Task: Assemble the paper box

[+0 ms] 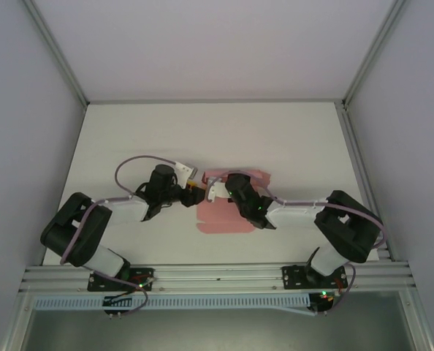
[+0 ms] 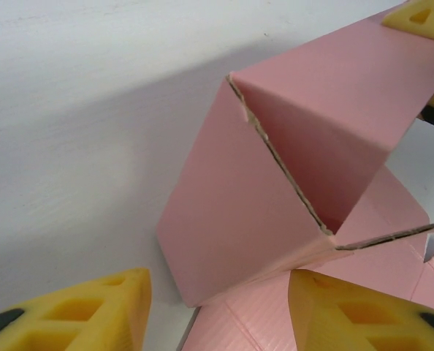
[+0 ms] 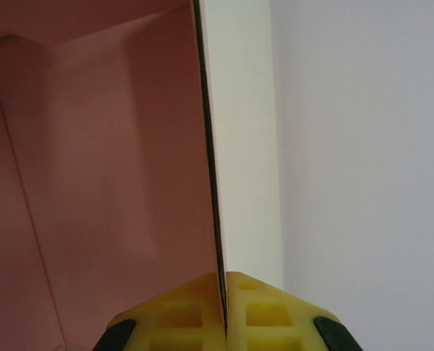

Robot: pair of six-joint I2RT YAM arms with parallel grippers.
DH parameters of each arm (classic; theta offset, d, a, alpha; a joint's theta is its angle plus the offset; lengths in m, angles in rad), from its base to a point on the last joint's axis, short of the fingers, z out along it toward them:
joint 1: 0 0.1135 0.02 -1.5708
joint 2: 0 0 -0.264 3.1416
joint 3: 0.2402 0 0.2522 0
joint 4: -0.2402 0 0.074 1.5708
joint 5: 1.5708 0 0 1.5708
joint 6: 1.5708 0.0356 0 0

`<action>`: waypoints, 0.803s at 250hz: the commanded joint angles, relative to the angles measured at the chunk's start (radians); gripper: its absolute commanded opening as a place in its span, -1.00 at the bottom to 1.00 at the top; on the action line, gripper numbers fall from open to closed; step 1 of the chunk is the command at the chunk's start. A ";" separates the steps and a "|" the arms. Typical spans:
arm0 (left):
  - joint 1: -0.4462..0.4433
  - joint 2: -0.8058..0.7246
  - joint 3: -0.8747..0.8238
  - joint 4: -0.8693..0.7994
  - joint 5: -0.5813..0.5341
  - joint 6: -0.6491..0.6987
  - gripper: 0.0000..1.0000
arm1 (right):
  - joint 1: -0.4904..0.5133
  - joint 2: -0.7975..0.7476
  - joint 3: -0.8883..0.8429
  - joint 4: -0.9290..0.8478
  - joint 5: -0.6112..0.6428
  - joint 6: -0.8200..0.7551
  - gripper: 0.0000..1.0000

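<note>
1. Currently mid-surface (image 1: 129,139): one paper box (image 1: 224,216), partly folded, between left end effector (image 1: 193,186) and right end effector (image 1: 217,190), within reach of both.
2. Right end effector (image 3: 223,292) pinched tight on a raised pink wall, likely to hold it upright.
3. Left end effector (image 2: 217,316) partly open, gripping nothing, yellow fingers (image 2: 85,311) straddling the box corner, ready to press.
4. Count: one box, two end effectors; standing walls hard to count from above.

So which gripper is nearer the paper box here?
Right. The right gripper is shut on a raised wall of the paper box; the left gripper is open at the box's left edge, facing its folded panels.
</note>
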State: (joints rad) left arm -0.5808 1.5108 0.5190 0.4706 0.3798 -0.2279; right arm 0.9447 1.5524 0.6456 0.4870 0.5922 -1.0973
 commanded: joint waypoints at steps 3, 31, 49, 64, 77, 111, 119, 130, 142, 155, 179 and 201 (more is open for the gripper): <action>-0.011 0.024 -0.032 0.110 0.023 0.032 0.03 | 0.033 0.029 -0.035 0.024 0.051 -0.015 -1.00; -0.021 0.029 -0.058 0.156 0.041 0.032 0.04 | 0.047 0.052 -0.043 0.034 0.079 0.006 -1.00; -0.028 0.013 -0.086 0.183 0.045 0.039 0.04 | 0.049 0.051 -0.046 0.028 0.086 0.015 -1.00; -0.032 -0.013 -0.103 0.183 0.048 0.043 0.04 | 0.051 0.042 -0.053 0.038 0.095 0.007 -1.00; -0.032 -0.037 -0.118 0.176 0.053 0.058 0.05 | 0.052 0.036 -0.062 0.049 0.100 -0.017 -1.00; -0.031 -0.059 -0.128 0.166 -0.003 0.077 0.02 | 0.064 0.042 -0.086 0.083 0.124 -0.071 -1.00; -0.032 -0.052 -0.122 0.168 -0.003 0.082 0.01 | 0.065 0.047 -0.087 0.079 0.123 -0.066 -1.00; -0.032 -0.039 -0.112 0.174 0.000 0.082 -0.02 | 0.067 0.053 -0.088 0.076 0.123 -0.059 -1.00; -0.034 -0.032 -0.100 0.163 0.001 0.095 -0.04 | 0.072 0.057 -0.091 0.082 0.124 -0.058 -1.00; -0.033 -0.032 -0.090 0.155 -0.013 0.108 -0.09 | 0.076 0.071 -0.094 0.084 0.127 -0.060 -1.00; -0.033 -0.033 -0.084 0.166 -0.028 0.118 -0.19 | 0.079 0.086 -0.088 0.082 0.132 -0.056 -1.00; -0.035 -0.025 -0.075 0.175 -0.061 0.133 -0.28 | 0.082 0.091 -0.080 0.074 0.128 -0.039 -1.00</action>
State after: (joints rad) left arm -0.6071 1.4712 0.4141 0.6094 0.3687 -0.1444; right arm 1.0130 1.6028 0.5869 0.6449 0.7322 -1.1496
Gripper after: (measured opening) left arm 0.394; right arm 0.050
